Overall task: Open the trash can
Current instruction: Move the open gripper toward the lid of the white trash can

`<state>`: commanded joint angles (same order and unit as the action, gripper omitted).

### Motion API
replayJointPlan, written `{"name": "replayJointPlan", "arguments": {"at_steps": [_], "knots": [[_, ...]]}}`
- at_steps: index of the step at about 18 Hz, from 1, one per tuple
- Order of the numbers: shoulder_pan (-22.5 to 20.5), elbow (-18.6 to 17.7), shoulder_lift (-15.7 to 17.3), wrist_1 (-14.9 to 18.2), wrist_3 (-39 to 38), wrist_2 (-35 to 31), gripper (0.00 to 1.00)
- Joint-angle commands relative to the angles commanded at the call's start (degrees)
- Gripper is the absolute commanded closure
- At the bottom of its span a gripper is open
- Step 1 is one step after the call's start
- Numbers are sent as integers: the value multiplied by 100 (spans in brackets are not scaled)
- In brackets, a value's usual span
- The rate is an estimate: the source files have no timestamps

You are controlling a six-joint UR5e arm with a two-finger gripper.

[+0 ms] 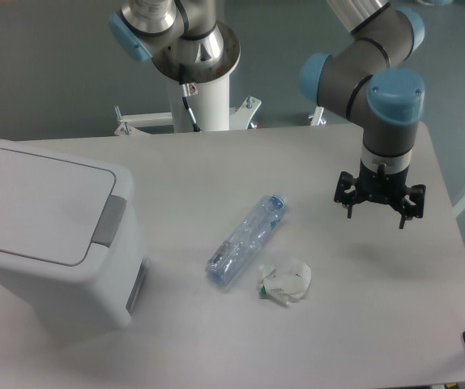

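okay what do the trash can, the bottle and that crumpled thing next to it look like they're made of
Trash can: probably plastic, matte white moulded shell with rounded corners; grey push-button.
Bottle: thin clear plastic, see-through and glinting, blue cap.
Crumpled thing: probably white paper or thin wrapper, creased, with small green marks; hard to tell.

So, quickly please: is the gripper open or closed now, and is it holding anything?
Gripper: open and holding nothing, up over the table's right side, far from the trash can.

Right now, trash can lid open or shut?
Shut. The flat white lid lies flush on the trash can, with no gap showing, and the gripper hangs far off, above the table.
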<state>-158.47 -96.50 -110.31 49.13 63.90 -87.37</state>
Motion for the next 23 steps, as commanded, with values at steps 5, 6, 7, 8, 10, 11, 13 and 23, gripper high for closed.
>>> {"name": "replayJointPlan", "arguments": {"at_steps": [5,6,7,8,10,11,13,23], "knots": [[18,-149,158,0,9,368,0],[44,-149,220,0,9,500,0],[96,-150,238,0,9,597,0],[132,-158,238,0,9,650,0],[158,-185,238,-18,-157,686,0],[167,-211,246,-18,-428,747,0],[272,-159,264,-44,-1034,983,0],[711,377,430,-62,-3004,2162,0]]}}
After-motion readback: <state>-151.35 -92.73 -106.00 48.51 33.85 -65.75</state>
